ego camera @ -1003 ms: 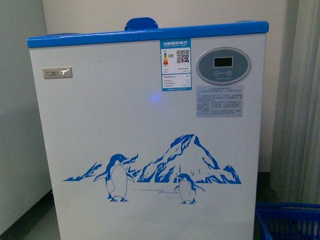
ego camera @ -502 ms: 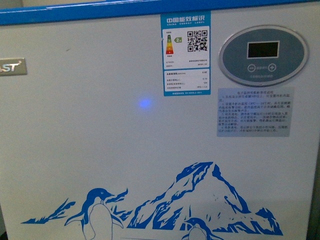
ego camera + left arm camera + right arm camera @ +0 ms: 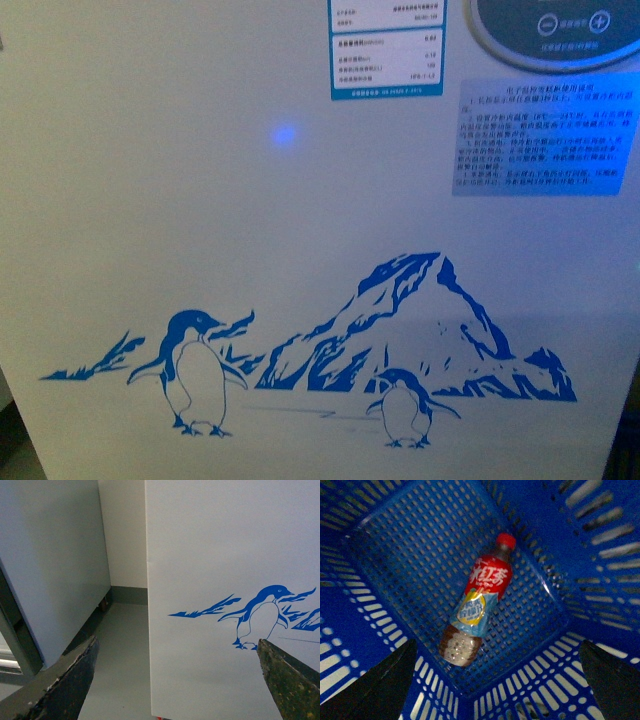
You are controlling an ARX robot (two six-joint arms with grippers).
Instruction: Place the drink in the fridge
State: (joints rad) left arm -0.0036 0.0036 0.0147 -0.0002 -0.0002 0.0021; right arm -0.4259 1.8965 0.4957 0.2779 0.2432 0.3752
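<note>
a: where is the drink?
b: the plastic bottle with the red screw cap, red label and dark liquid (image 3: 476,611) lies on its side in the bottom of a blue perforated plastic basket (image 3: 390,555), alone there. nothing grips it.
a: and the right claw?
b: the right claw (image 3: 496,647) hangs above the basket, looking straight down. its two dark fingers are spread wide, one on either side of the bottle and well clear of it. i judge it is posed that way so it can drop over the bottle's middle.
a: the left one?
b: the left claw (image 3: 176,641) is spread apart too and carries nothing. it faces the front corner of the white chest freezer (image 3: 210,540), low down by the blue penguin print (image 3: 262,610). a grey cabinet (image 3: 50,555) stands near, across a strip of floor (image 3: 125,655).
a: is the lid open?
b: i cannot tell. the front view shows only the freezer's white front, and the top is out of frame. the task looks to be at its start: the bottle must be picked up first, and its round body may roll under a poor pinch.
</note>
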